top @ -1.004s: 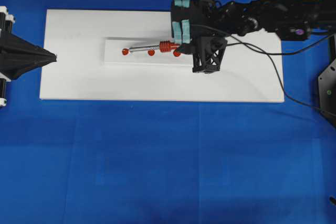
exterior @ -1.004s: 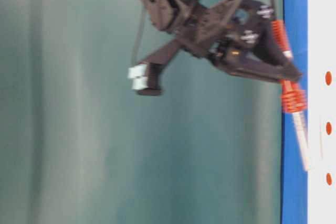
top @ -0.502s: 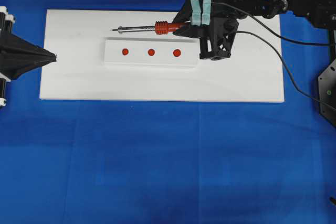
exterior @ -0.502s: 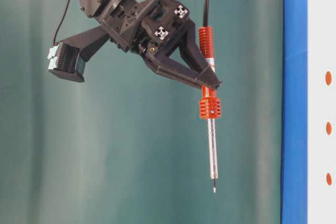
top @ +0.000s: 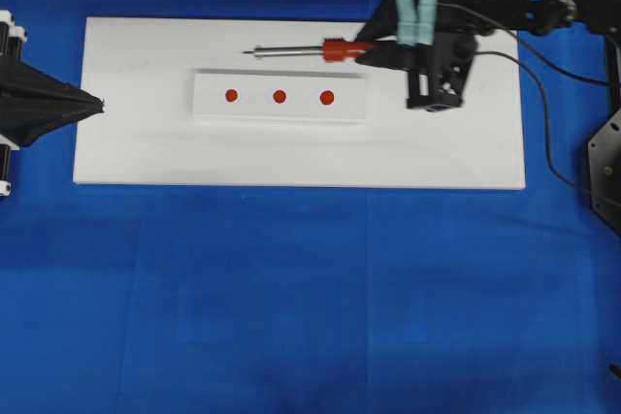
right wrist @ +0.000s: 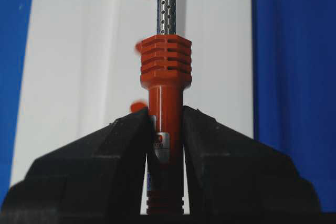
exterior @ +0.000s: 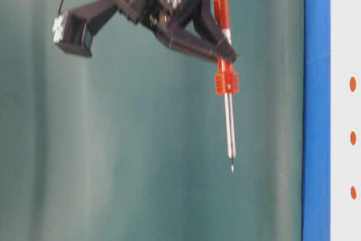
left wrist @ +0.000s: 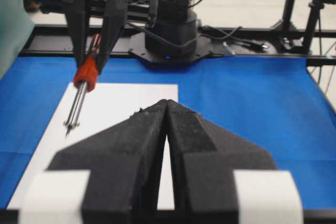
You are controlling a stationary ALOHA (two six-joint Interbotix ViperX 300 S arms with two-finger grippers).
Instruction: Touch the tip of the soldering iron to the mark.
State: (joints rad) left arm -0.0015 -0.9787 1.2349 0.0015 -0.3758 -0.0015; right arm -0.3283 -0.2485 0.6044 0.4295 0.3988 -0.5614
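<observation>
Overhead: right gripper (top: pixel 374 47) clamped on soldering iron (top: pixel 320 47), shaft level above white board (top: pixel 291 157), tip off beyond strip of three red dots; mark (top: pixel 231 96) apparently the left dot, sizes hard to tell. Left gripper (top: pixel 97 104) parked at board's edge, closed, empty.

Table level: iron (exterior: pixel 227 83) held clear of board.

Right wrist: handle (right wrist: pixel 164 93) pinched between jaws. Risk: landing on wrong dot, since all look alike.

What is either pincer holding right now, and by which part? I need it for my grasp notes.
The right pincer grips the soldering iron by its orange-red handle, behind the ribbed collar. The left pincer is shut on nothing.
</observation>
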